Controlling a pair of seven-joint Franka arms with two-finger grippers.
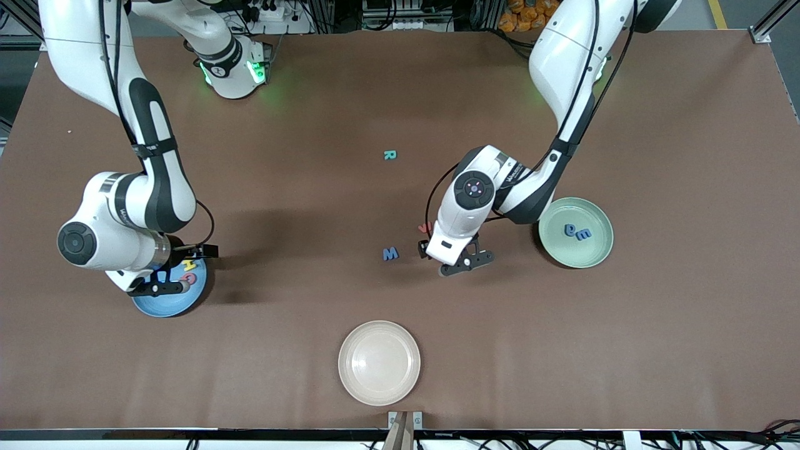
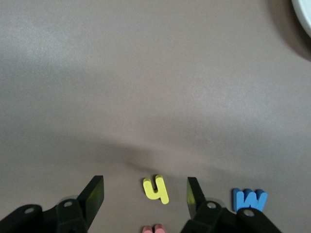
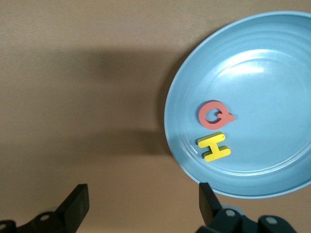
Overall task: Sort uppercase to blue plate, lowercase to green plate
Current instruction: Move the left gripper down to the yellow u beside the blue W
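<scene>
My left gripper (image 2: 145, 195) hangs open well above the table, and the yellow lowercase h (image 2: 156, 189) lies flat between its fingers, touched by neither. The pinkish-red w (image 2: 152, 229) and the blue uppercase W (image 2: 249, 199) lie close by. In the front view the left gripper (image 1: 461, 261) hides the h. The teal R (image 1: 390, 155) lies nearer the robots' bases. The green plate (image 1: 562, 253) holds two blue lowercase letters (image 1: 570, 230). The blue plate (image 3: 262, 73) holds the Q (image 3: 215, 115) and the yellow H (image 3: 214, 146). My right gripper (image 3: 142, 204) is open and empty at that plate's rim.
A cream plate (image 1: 379, 362) stands near the table's front edge, nearer the front camera than the W (image 1: 390, 253) and the w (image 1: 425, 228). The blue plate (image 1: 156, 306) sits toward the right arm's end, largely under that arm.
</scene>
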